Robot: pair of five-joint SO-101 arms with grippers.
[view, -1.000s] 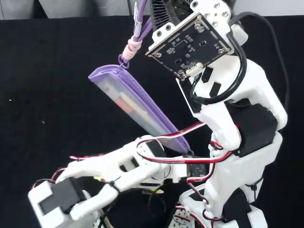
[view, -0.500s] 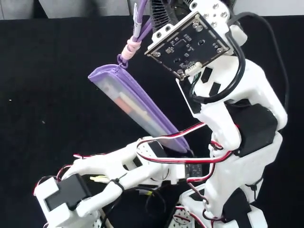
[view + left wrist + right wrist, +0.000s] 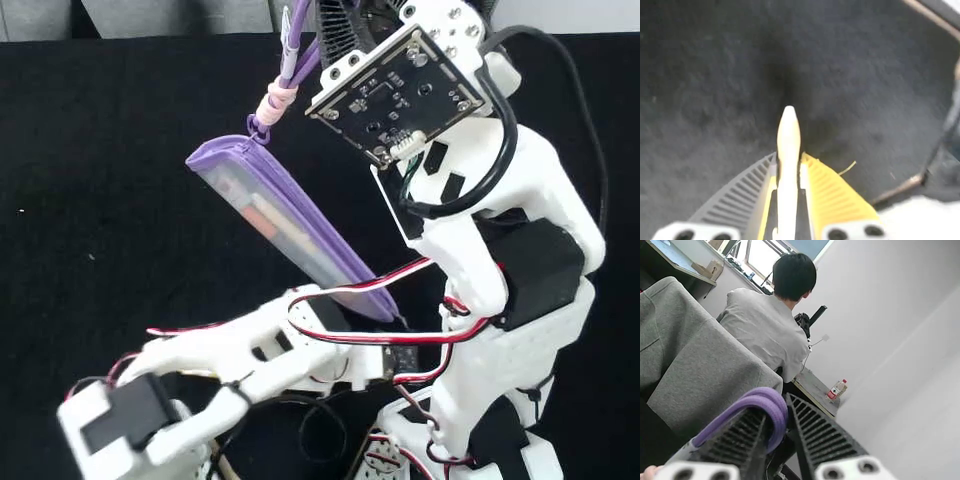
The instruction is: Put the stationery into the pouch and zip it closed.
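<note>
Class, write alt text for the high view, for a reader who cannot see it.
A purple pouch hangs tilted over the black table, lifted by its strap; stationery shows through its clear side. The left arm lies low in front.

The left arm (image 3: 245, 355) did not hold steady; half a second ago its wrist block (image 3: 115, 430) had risen a little and swung inward toward the other arm's base; it then sank back out toward the bench's near left corner, ending about where it had been a second ago; its trailing wires (image 3: 170, 330) shifted along with it.
</note>
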